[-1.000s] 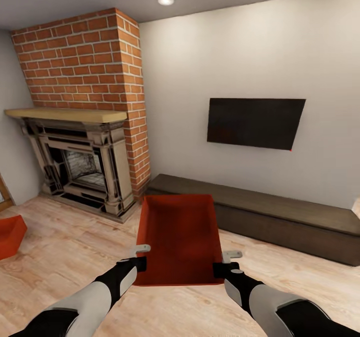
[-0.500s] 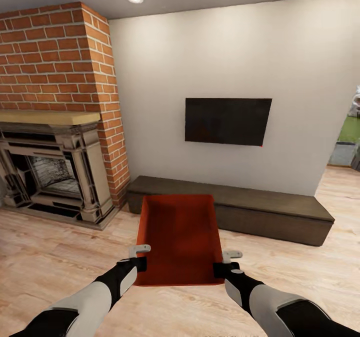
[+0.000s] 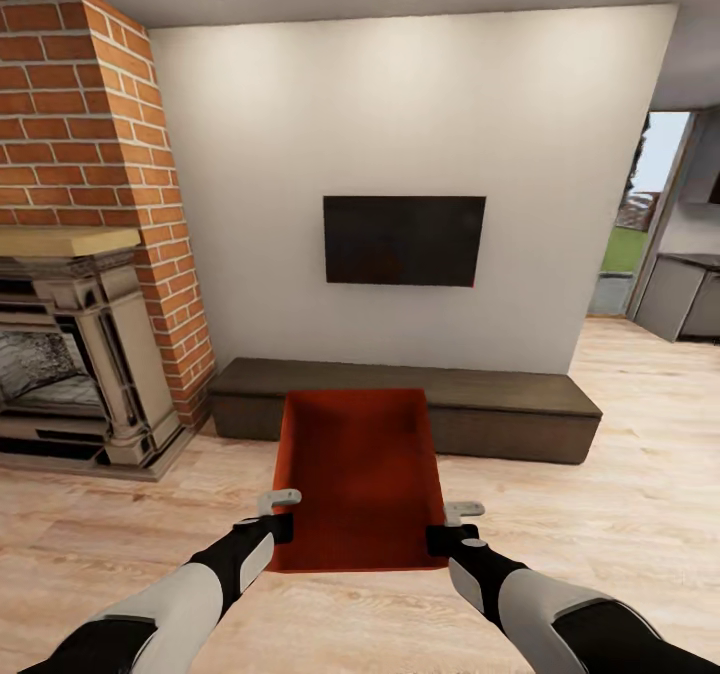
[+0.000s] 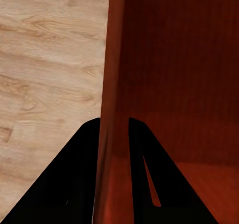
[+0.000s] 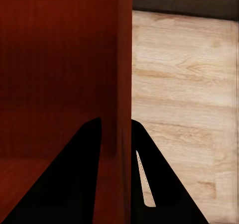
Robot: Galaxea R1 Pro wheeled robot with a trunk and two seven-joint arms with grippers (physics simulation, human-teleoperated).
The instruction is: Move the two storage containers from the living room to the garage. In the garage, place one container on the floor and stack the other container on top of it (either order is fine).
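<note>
I carry one red-orange open-top storage container (image 3: 358,474) in front of me, lifted above the light wood plank floor of the living room. My left gripper (image 3: 280,514) is shut on the container's left wall (image 4: 112,109), one finger on each side of the thin wall. On the opposite side, my right gripper (image 3: 448,524) is shut on the right wall (image 5: 123,84) in the same way. The container is empty.
Straight ahead a long low dark cabinet (image 3: 500,409) runs under a black wall TV (image 3: 404,240). The red brick fireplace (image 3: 70,284) stands at the left. At the right a doorway (image 3: 655,224) gives onto another room with grey cabinets.
The view has swung to the right: fireplace, TV and cabinet slid left and the right doorway came in. The second red container at the left edge went out of view. Both grips are unchanged.
</note>
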